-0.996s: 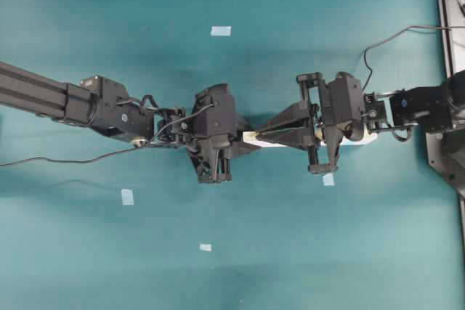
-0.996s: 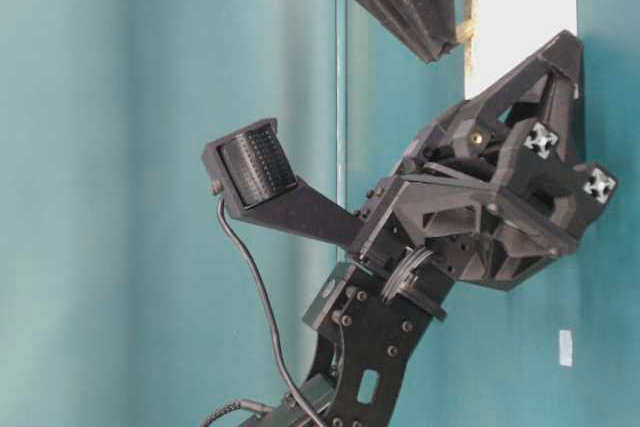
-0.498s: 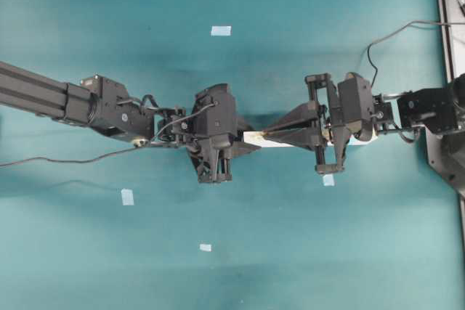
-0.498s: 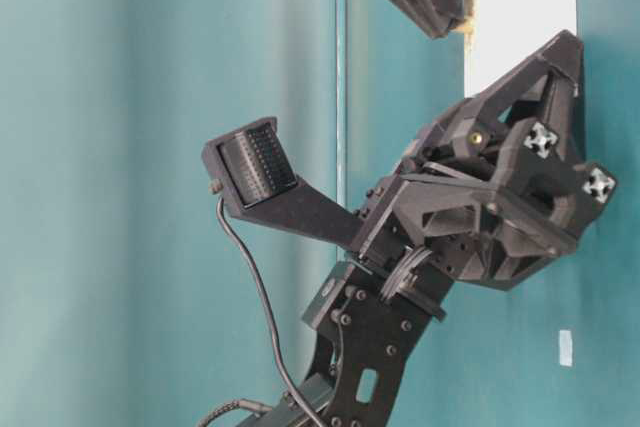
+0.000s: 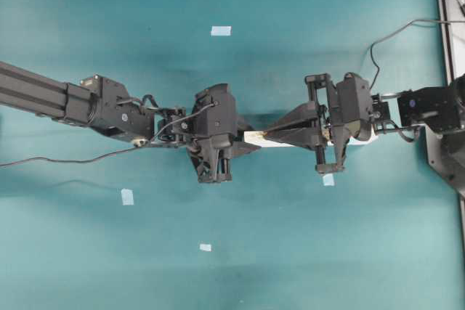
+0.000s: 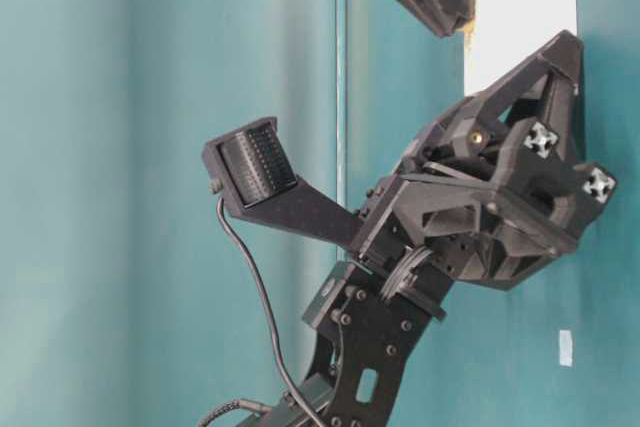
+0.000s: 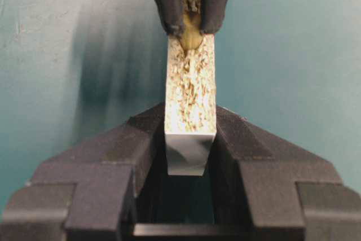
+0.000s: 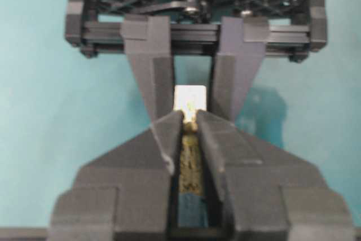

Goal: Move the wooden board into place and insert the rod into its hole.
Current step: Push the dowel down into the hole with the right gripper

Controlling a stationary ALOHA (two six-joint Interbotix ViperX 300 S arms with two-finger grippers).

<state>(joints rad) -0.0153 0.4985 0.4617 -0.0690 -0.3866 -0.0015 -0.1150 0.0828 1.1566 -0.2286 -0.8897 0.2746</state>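
The wooden board (image 5: pixel 256 139) lay on the teal table (image 5: pixel 290 252) near the centre of the overhead view, its long axis from 9 to 3 o'clock, betw. the two arms. The left gripper (image 7: pixel 190 139) was clenched on the board's end: in the left wrist view both fingers (image 7: pixel 141 139) pressed the board's sides, the rough top face running up toward 12 o'clock. The right gripper (image 8: pixel 189 122) came from the 3 o'clock side, jaws closed on the rod (image 7: pixel 190 36), a small cream peg sitting w/ its tip touching the board's top face. In the right wrist view the rod (image 8: pixel 190 121) showed only as a yellowish bit betw. the fingertips (image 8: pixel 169 131), so I cannot tell if it was in the hole. Pale-blue tape squares (image 5: pixel 221 31) lay well apart from the board, at approx. 12, 5 and 7 o'clock.
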